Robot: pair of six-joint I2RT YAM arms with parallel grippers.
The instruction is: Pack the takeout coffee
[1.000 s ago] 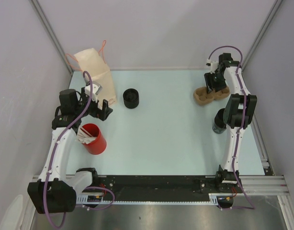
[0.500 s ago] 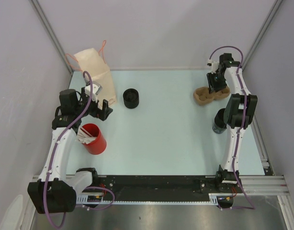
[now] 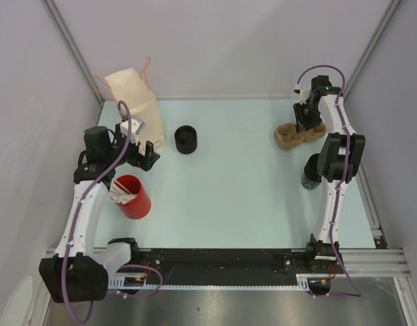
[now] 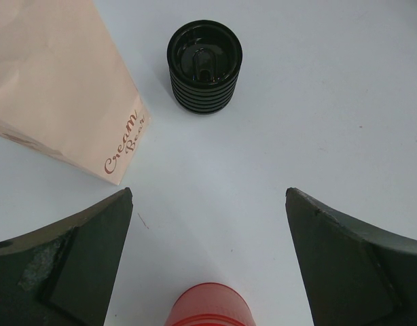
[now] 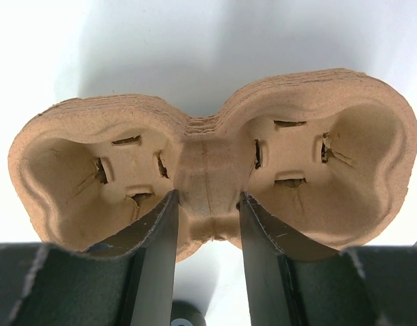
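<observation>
1. The right hand (image 5: pixel 207 198) pinches the middle bridge of the cup carrier (image 5: pixel 93 170) at the far right of the desk (image 3: pixel 229 176); this grip is hard to make out from above.
2. The left hand (image 4: pixel 208 193) is spread wide beside the paper bag (image 4: pixel 52 88), which is cut off.
3. A dark cup (image 3: pixel 307 175) is half hidden by the right arm.

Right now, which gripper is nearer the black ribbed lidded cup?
Left. The left gripper hangs open beside the black cup; the right gripper pinches the brown pulp carrier, far across.
</observation>
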